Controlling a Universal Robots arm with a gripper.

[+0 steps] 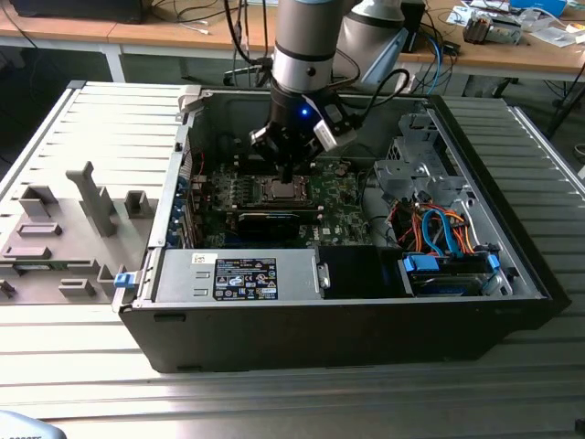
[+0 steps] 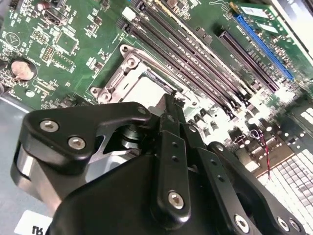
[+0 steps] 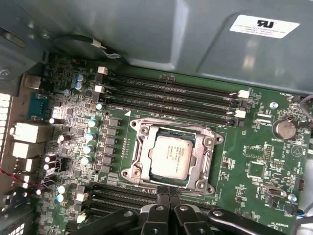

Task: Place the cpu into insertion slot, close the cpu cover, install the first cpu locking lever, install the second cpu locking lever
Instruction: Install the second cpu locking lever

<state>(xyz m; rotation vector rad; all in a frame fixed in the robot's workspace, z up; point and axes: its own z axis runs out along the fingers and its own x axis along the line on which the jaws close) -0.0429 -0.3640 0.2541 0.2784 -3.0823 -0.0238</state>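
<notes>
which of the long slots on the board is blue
The blue card slot, seen in the second wrist view, beyond the black memory slots from the cpu. The other long slots are black.

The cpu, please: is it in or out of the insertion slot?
In: the cpu lies flat inside the insertion slot, framed by its metal rim.

Silver-grey cylindrical arm (image 1: pixel 306 37) above the open computer case (image 1: pixel 274 320), blue light glowing near the wrist, thin black cables looping beside it. Matte black gripper (image 2: pixel 168 105): jointed linkage bars, rounded housings, silver round-head screws at pivots.
</notes>
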